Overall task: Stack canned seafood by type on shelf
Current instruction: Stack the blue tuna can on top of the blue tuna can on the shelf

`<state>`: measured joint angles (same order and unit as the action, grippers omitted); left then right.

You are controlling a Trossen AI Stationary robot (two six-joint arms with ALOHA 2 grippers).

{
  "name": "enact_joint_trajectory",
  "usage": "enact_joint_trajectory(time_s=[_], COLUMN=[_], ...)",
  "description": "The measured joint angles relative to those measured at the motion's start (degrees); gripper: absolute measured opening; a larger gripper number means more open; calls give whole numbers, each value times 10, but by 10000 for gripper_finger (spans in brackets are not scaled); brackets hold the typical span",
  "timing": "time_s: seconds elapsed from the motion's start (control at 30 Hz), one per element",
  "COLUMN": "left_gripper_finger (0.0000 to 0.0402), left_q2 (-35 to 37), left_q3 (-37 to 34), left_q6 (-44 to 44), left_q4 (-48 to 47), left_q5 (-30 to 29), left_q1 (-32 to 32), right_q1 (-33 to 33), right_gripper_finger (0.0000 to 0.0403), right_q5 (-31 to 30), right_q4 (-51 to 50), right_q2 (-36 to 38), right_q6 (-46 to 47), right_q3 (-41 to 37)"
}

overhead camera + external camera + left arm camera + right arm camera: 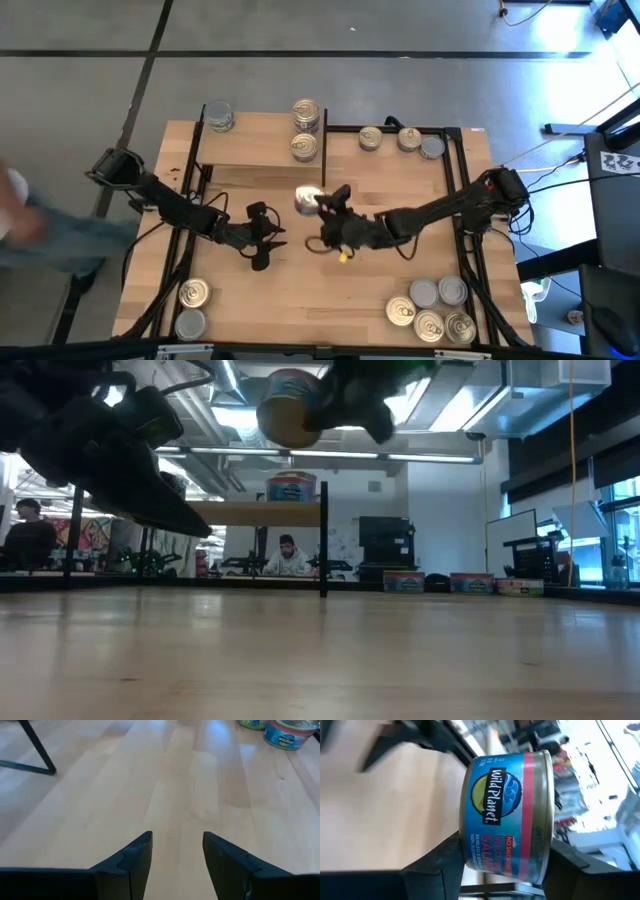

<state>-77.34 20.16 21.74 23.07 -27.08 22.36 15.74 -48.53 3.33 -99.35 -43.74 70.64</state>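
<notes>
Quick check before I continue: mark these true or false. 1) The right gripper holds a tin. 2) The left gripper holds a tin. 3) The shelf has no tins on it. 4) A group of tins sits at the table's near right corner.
1) True: the right gripper is shut on a blue-labelled salmon tin, lifted clear of the table.
2) False: the left gripper is open and empty above bare wood.
3) False: the shelf carries tins, including one at its right end.
4) True: several tins cluster there.
</notes>
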Motion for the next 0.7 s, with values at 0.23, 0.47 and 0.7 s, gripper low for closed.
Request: enact_joint_trajectory(time_s=[0.23,0.47,0.7], left_gripper_finger=[173,173,173], left_q2=[0,0,0], left_q3=[0,0,0], left_q6=[5,4,5], left_q4=[-6,-8,-14], left_q5=[-1,-2,-2], left_q1=[-11,-11,-11], right_q1=[-73,-147,-193], right_gripper_finger=[199,199,199], right_q5=[6,82,118], right_q4=[-32,-34,-37], right_q2=[0,-8,-13], right_q6=[-26,-28,-17], right_q3=[74,79,79])
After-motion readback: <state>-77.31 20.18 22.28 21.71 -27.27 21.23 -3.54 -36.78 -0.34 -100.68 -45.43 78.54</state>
